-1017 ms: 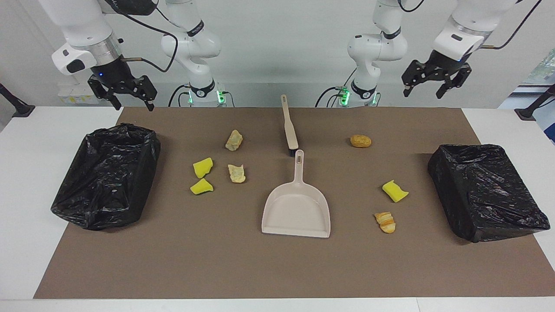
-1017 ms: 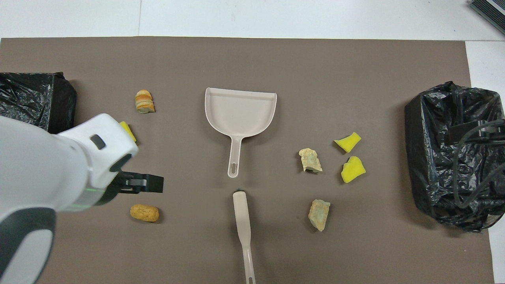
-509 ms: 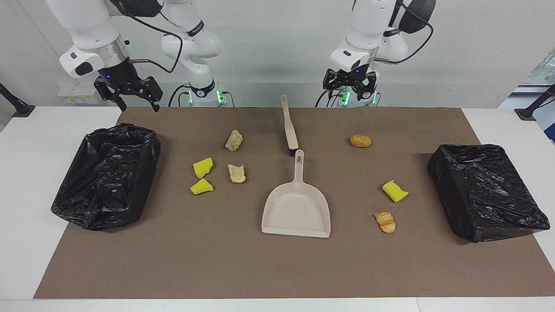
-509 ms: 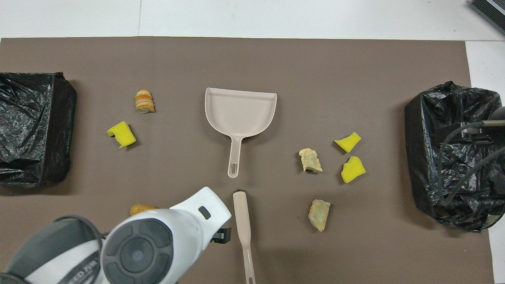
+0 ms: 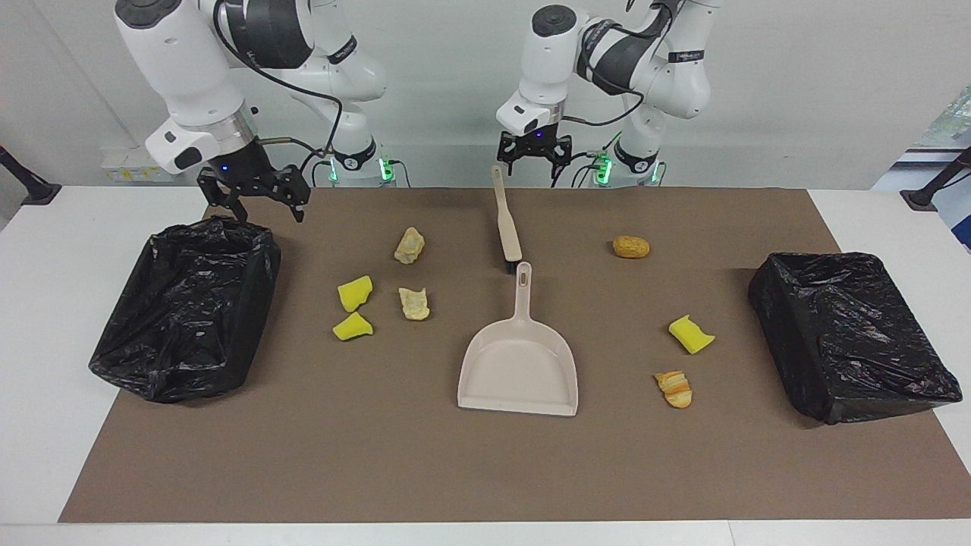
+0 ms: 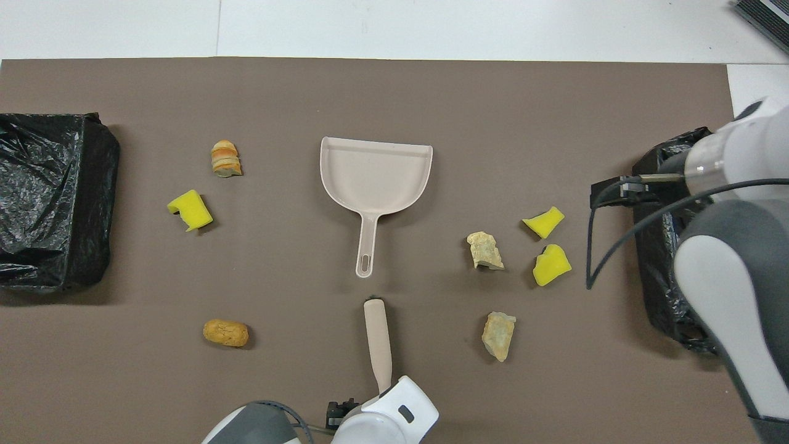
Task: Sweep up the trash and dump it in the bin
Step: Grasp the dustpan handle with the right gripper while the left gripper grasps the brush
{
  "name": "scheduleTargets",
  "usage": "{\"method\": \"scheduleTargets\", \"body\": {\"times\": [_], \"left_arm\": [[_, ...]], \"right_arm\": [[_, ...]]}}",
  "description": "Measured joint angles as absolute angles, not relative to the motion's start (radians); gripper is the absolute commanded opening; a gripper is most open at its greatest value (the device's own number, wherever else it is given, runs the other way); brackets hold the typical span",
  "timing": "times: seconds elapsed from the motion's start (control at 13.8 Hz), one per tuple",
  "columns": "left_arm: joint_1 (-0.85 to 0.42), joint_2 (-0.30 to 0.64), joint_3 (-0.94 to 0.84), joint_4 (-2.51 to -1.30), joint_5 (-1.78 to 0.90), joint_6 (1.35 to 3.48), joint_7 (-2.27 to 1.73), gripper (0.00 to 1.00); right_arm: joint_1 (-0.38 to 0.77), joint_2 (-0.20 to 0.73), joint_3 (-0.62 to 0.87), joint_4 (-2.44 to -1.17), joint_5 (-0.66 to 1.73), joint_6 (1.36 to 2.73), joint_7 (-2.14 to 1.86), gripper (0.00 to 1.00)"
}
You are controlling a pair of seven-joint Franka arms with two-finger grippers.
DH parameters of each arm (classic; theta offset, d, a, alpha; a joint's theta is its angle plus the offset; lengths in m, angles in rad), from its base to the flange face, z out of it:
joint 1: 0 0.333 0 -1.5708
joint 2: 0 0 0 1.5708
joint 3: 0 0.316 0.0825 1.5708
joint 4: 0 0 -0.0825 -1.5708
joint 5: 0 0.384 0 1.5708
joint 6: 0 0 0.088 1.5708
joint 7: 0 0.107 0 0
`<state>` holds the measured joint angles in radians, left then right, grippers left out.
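Several bits of trash lie on the brown mat: yellow wedges (image 5: 354,293) (image 5: 690,334), beige lumps (image 5: 410,245) (image 5: 414,302), bread-like pieces (image 5: 631,246) (image 5: 674,388). A black-bagged bin (image 5: 190,303) stands at the right arm's end, a second bin (image 5: 850,334) at the left arm's end. The beige dustpan (image 5: 520,364) lies mid-mat, and the brush (image 5: 507,227) lies nearer the robots. My left gripper (image 5: 535,165) hangs open above the tip of the brush handle (image 6: 377,339). My right gripper (image 5: 265,212) is open, raised over the edge of its bin.
The mat (image 5: 379,455) covers most of the white table (image 5: 45,341). In the overhead view the right arm (image 6: 727,259) covers part of its bin (image 6: 654,259), and the left wrist (image 6: 388,422) hides the handle's end.
The left arm swung from its own end of the table in to above the brush handle's tip. The right gripper came lower and toward the middle, by its bin. Both stayed open.
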<state>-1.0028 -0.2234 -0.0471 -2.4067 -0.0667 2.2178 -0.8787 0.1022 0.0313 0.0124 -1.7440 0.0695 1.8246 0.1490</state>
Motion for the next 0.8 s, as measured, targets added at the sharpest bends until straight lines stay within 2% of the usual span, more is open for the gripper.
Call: {"method": "scheduleTargets", "body": {"times": [0.29, 0.36, 0.44, 0.58, 0.73, 0.8], "left_arm": [[-1.041, -0.14, -0.046, -2.438, -0.067, 2.334, -0.925, 1.0], [-1.041, -0.128, -0.045, -2.438, -0.067, 2.342, -0.925, 0.95], [-1.041, -0.119, -0.043, -2.44, -0.067, 2.343, -0.926, 0.81], [-1.041, -0.116, -0.042, -2.443, -0.067, 2.343, -0.926, 0.41], [-1.041, -0.116, -0.042, -2.444, -0.067, 2.342, -0.926, 0.11], [-1.041, -0.116, -0.042, -2.444, -0.067, 2.342, -0.926, 0.04]], "right_arm": [[0.238, 0.13, 0.017, -1.747, 0.073, 1.972, 0.338, 1.0], [0.268, 0.151, 0.018, -1.747, 0.073, 2.0, 0.367, 1.0], [0.295, 0.169, 0.018, -1.747, 0.073, 2.023, 0.385, 1.0], [0.335, 0.194, 0.018, -1.746, 0.078, 2.05, 0.396, 1.0], [0.371, 0.212, 0.018, -1.746, 0.132, 2.086, 0.411, 1.0], [0.384, 0.22, 0.018, -1.746, 0.156, 2.11, 0.428, 1.0]]}}
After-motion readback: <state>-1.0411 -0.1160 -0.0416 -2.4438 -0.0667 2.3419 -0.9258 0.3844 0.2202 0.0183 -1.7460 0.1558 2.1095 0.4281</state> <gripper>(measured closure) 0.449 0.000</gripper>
